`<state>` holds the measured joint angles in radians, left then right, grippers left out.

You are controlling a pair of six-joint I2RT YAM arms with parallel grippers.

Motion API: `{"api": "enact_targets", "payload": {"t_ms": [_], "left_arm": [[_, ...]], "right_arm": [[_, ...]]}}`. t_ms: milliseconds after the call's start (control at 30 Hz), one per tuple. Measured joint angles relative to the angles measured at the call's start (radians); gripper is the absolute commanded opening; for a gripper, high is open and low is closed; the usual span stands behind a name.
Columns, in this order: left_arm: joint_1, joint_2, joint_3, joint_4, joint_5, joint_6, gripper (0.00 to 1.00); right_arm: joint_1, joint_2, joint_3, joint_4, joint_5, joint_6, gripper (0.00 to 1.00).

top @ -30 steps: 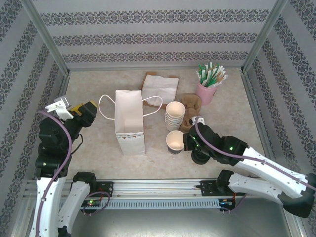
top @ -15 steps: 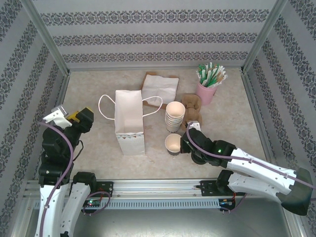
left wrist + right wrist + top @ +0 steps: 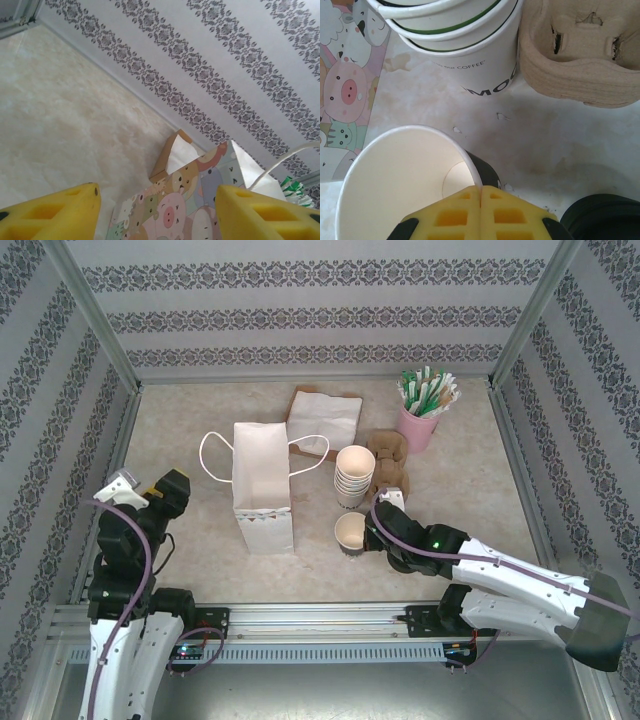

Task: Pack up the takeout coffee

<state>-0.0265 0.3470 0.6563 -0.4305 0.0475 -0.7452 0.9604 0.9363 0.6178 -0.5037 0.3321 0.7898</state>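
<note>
1. Right claw (image 3: 481, 201): closed tight, with the near-right rim of the cup (image 3: 395, 185) pinched between its pads.
2. The cup stands upright on the table (image 3: 180, 420), just near the stack of cups (image 3: 355, 472) and to the right of the bag (image 3: 262, 480), apart from both. It has no lid, and the inside looks empty.
3. Left claw (image 3: 156, 195): wide, with nothing between its fingers. It sits at the left side of the table, facing the bag.
4. The bag is upright with its mouth open upward and its handles hanging loose at the sides.
5. Step, as judged: securing the cup by its rim. Packing is not done, since the cup is outside the bag and uncapped.
6. Next, as judged:
   - The cup needs a lid before it goes in. A dark round shape (image 3: 600, 215) at the near right of the right wrist view may be one; cannot tell.
   - Then lift the cup above the bag's top edge, carry it left and lower it upright.
   - Risk: a pinch on one thin paper wall may let the cup tilt or crease.
   - The left claw is free to steady the bag.
</note>
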Motion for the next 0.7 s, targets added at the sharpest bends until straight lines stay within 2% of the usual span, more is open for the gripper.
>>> {"api": "enact_targets", "payload": {"t_ms": [100, 167, 267, 433, 567, 700], "left_arm": [[0.000, 0.000, -0.013, -0.003, 0.000, -0.013, 0.63], [0.000, 0.000, -0.018, -0.003, 0.000, -0.021, 0.63], [0.000, 0.000, -0.031, -0.003, 0.000, -0.028, 0.63], [0.000, 0.000, -0.057, -0.003, 0.000, -0.035, 0.63], [0.000, 0.008, -0.069, -0.006, 0.001, -0.041, 0.63], [0.000, 0.021, -0.091, -0.006, 0.004, -0.045, 0.63]], "right_arm": [[0.000, -0.010, 0.000, -0.001, 0.009, 0.002, 0.21], [0.000, -0.021, 0.000, -0.004, 0.018, 0.011, 0.33], [0.000, -0.029, 0.005, -0.037, 0.031, 0.023, 0.40], [-0.010, -0.032, 0.087, -0.188, 0.047, 0.074, 0.55], [-0.064, -0.047, 0.175, -0.333, 0.045, 0.138, 0.64], [-0.111, -0.071, 0.193, -0.435, 0.027, 0.191, 0.73]]}}
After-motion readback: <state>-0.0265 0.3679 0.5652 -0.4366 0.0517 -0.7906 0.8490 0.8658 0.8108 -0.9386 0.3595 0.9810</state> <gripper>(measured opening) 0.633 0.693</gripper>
